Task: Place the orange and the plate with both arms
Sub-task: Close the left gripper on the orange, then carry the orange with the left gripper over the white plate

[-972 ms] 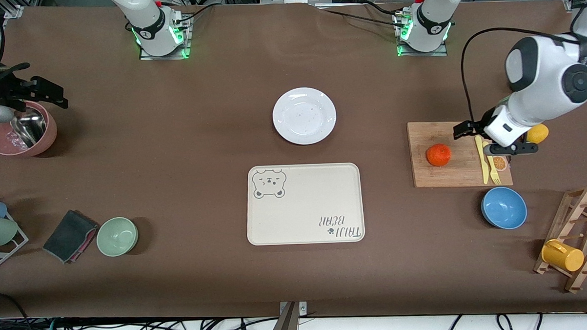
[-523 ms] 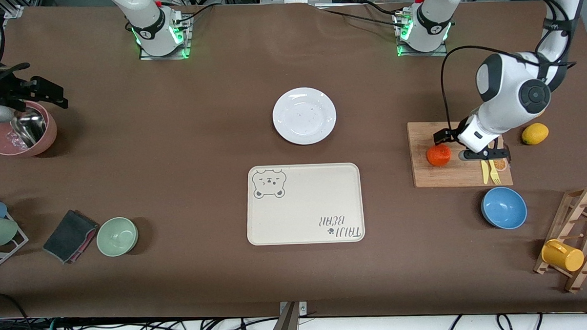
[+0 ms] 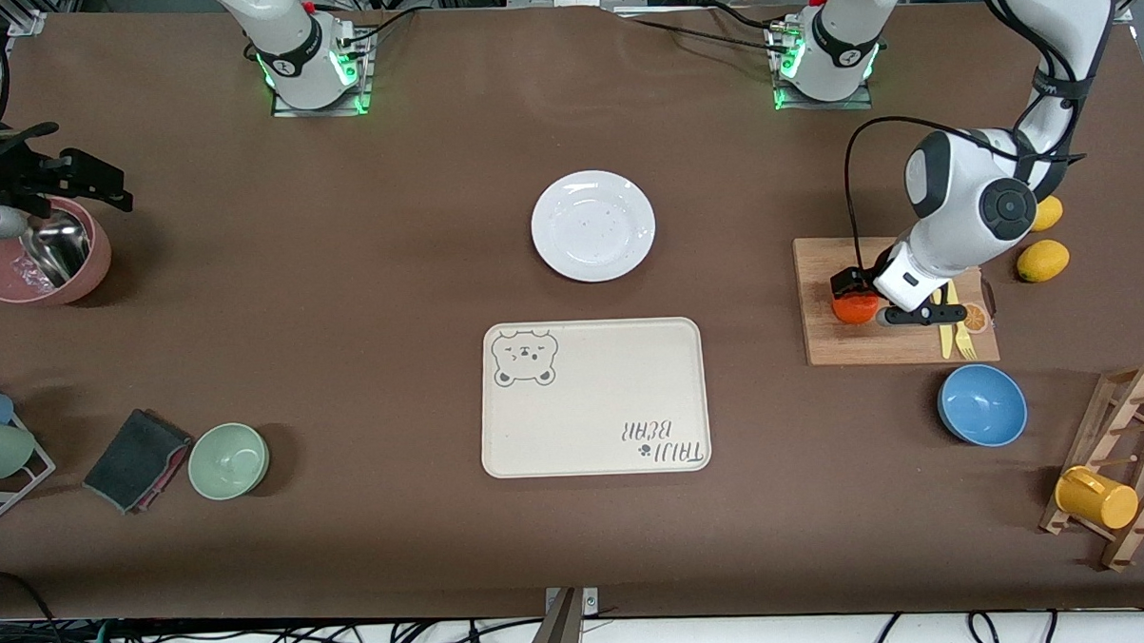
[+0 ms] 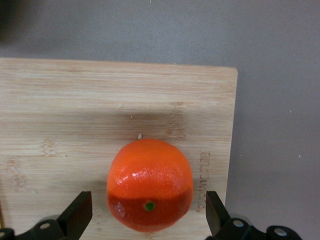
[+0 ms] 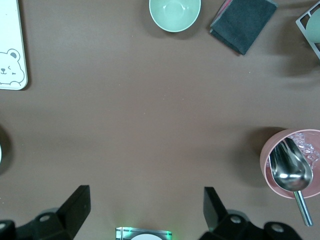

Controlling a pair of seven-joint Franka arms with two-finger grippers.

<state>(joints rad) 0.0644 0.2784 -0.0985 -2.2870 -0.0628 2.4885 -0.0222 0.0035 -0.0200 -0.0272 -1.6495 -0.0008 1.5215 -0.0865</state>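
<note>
The orange (image 3: 853, 310) (image 4: 150, 175) sits on a wooden cutting board (image 3: 901, 343) toward the left arm's end of the table. My left gripper (image 3: 871, 301) (image 4: 148, 215) is low over it and open, with one black finger (image 4: 77, 215) on each side of the fruit and a gap to it on both sides. The white plate (image 3: 592, 226) lies bare mid-table, farther from the front camera than the cream tray. My right gripper (image 5: 145, 210) hangs open with nothing between its fingers, waiting high over the table beside the pink bowl.
A cream bear-print tray (image 3: 594, 397) lies mid-table. Yellow cutlery (image 3: 953, 332) shares the board, with two lemons (image 3: 1043, 259) and a blue bowl (image 3: 982, 404) nearby. A mug rack (image 3: 1110, 474) stands at that end. Pink scoop bowl (image 3: 42, 259), green bowl (image 3: 228, 460) and cloth (image 3: 137, 458) are toward the right arm's end.
My left arm has swung along the cutting board from the cutlery end to the orange and come down, so its open fingers now flank the fruit. The right arm has not moved.
</note>
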